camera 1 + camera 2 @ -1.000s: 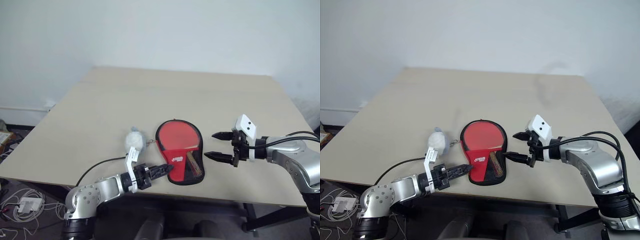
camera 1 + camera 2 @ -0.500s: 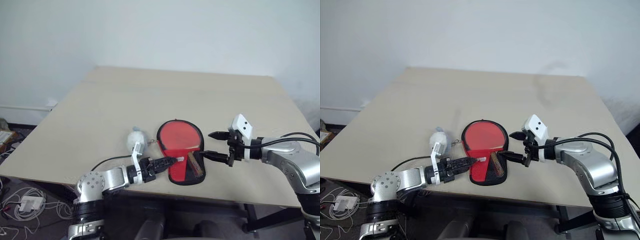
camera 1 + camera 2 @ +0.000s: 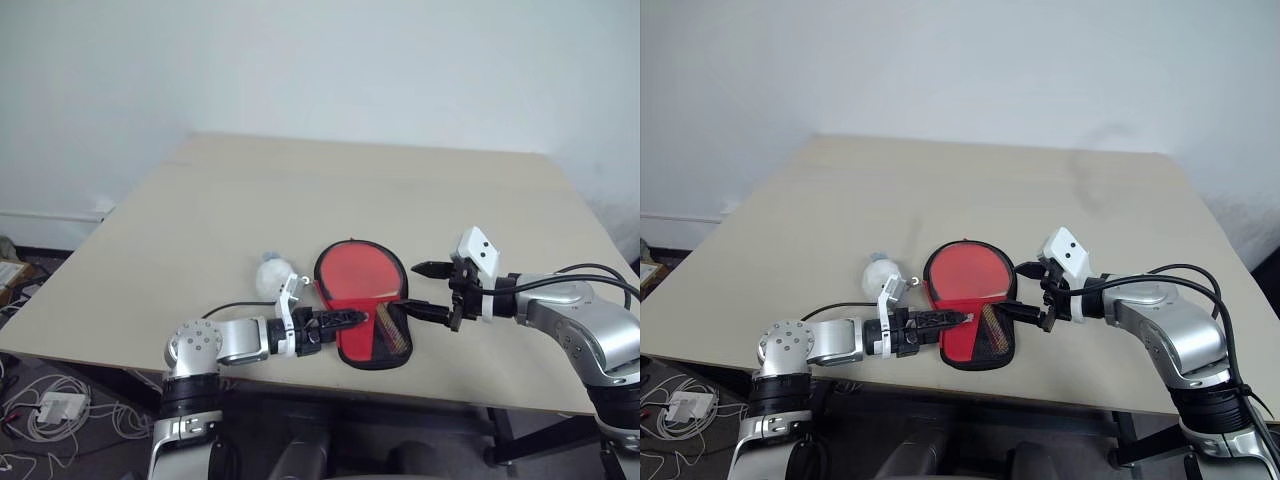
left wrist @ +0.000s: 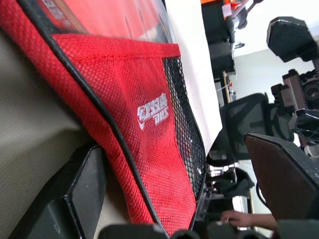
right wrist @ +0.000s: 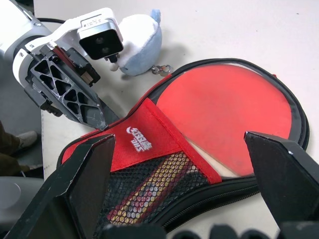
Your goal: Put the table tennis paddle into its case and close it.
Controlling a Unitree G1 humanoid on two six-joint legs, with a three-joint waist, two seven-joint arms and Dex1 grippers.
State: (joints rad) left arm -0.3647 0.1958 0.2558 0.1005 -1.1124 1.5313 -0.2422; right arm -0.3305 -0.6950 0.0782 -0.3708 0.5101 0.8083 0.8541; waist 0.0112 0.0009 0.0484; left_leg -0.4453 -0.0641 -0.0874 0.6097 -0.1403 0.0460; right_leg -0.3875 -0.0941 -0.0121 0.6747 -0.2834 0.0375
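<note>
A beige table (image 3: 300, 190) carries the open case (image 3: 375, 345) near its front edge, with a small whitish plush wad (image 3: 270, 275) just beside it.

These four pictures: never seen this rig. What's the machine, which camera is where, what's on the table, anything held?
A two-armed humanoid robot. Two pictures come from its head, looking down over the arms; the other two come from cameras on each wrist. On the table lies an open red-and-black case with the table tennis paddle resting in it, and a small whitish wad beside it. The left gripper reaches over the case's near part; the right gripper is at its other edge. Both jaws stand open; nothing is held.
</note>
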